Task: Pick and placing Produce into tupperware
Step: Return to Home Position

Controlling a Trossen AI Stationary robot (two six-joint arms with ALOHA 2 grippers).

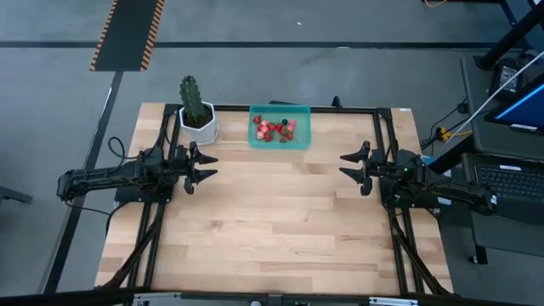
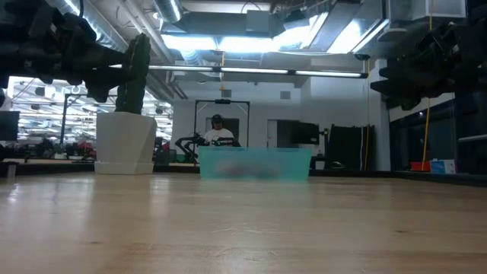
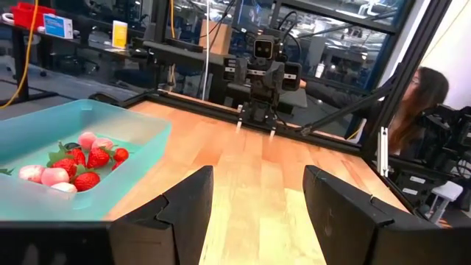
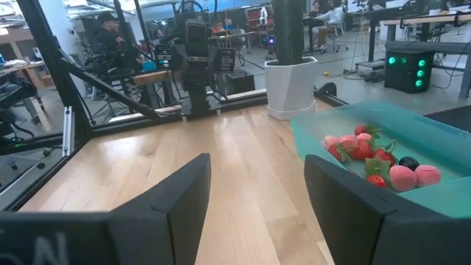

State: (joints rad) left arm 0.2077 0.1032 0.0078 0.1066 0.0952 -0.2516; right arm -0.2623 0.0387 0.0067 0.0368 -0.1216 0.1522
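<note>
The teal tupperware (image 1: 280, 126) stands at the table's far edge, near the middle. Inside it lies the produce (image 1: 274, 129): several small red and pink strawberry-like pieces (image 3: 73, 165) and a dark berry (image 4: 408, 163). My left gripper (image 1: 206, 166) hovers open above the table's left side, pointing level toward the right. Open as well, my right gripper (image 1: 347, 167) hovers above the right side, facing the left one. Nothing is between either pair of fingers (image 3: 257, 213) (image 4: 257, 213).
A white hexagonal pot with a tall green cactus (image 1: 196, 113) stands just left of the tupperware. A black frame (image 1: 340, 109) runs along the table's far edge and sides. Bare wood (image 1: 272, 212) spreads between the arms and toward the near edge. People sit beyond the table.
</note>
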